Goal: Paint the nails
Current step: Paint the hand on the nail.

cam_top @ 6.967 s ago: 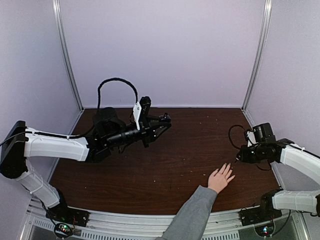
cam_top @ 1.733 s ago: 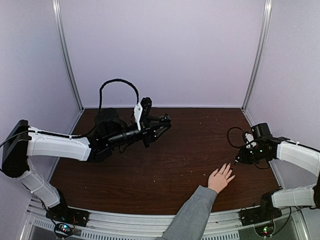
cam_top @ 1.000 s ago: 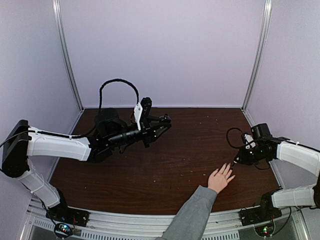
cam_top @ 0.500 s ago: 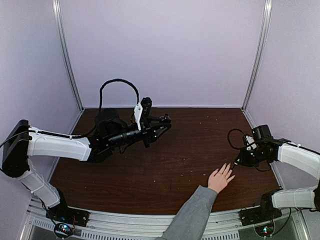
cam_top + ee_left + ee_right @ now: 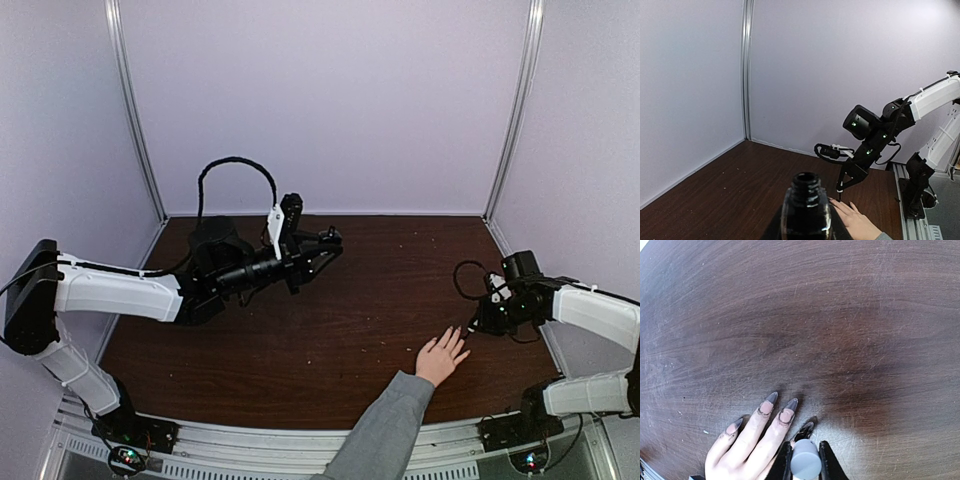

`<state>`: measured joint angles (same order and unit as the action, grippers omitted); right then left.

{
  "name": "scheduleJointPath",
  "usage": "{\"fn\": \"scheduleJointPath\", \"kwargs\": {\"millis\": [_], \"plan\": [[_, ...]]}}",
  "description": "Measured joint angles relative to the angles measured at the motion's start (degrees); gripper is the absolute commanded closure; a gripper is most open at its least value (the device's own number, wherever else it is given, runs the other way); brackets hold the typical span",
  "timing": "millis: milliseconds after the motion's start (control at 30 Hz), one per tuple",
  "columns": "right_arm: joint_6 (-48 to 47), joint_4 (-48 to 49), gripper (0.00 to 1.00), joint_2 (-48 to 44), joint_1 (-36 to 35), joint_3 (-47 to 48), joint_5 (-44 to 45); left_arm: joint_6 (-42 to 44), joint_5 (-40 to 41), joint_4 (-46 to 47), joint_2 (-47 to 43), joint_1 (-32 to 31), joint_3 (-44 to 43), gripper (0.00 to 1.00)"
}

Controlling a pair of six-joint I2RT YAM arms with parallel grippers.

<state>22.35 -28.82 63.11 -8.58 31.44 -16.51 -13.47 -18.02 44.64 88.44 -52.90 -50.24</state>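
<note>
Two white-and-black robot arms work inside a booth of pale lilac walls (image 5: 320, 100), over a dark brown wooden tabletop (image 5: 350, 310). In the overhead view the left arm (image 5: 110, 292) reaches from 8 o'clock towards 11 o'clock of the tabletop. Its left gripper (image 5: 328, 243) is closed around a small dark glass bottle (image 5: 806, 210), which the left wrist view shows upright with its neck uncapped. The right arm (image 5: 590, 310) comes in from the 3 o'clock edge, and its right gripper (image 5: 478, 322) points down at the tabletop near 4 o'clock. A grey sleeve (image 5: 380, 432) enters from the near edge at 5 o'clock and ends in a light-skinned human hand (image 5: 441, 357). The hand lies flat, palm down, fingers spread towards 1 o'clock, with the right gripper just beyond its fingertips. In the right wrist view that gripper's fingers (image 5: 785, 460) are pinched tight on a round grey cap (image 5: 805, 464), held directly over the fingertips of the hand. The nails (image 5: 790, 404) are long and pointed; four show, three dark grey toward the tip with bare pink at the base, the fourth, next to the cap, glossy black. The nail nearest the cap, at its 12 o'clock, is partly hidden, and whether a brush touches it cannot be told.
</note>
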Motion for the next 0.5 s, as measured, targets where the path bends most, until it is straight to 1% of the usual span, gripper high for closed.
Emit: {"fn": "scheduleJointPath", "kwargs": {"millis": [500], "plan": [[-0.09,0.61,1.00,0.61,0.00,0.00,-0.42,0.00,0.00,0.35,0.00,0.00,-0.02,1.00]]}}
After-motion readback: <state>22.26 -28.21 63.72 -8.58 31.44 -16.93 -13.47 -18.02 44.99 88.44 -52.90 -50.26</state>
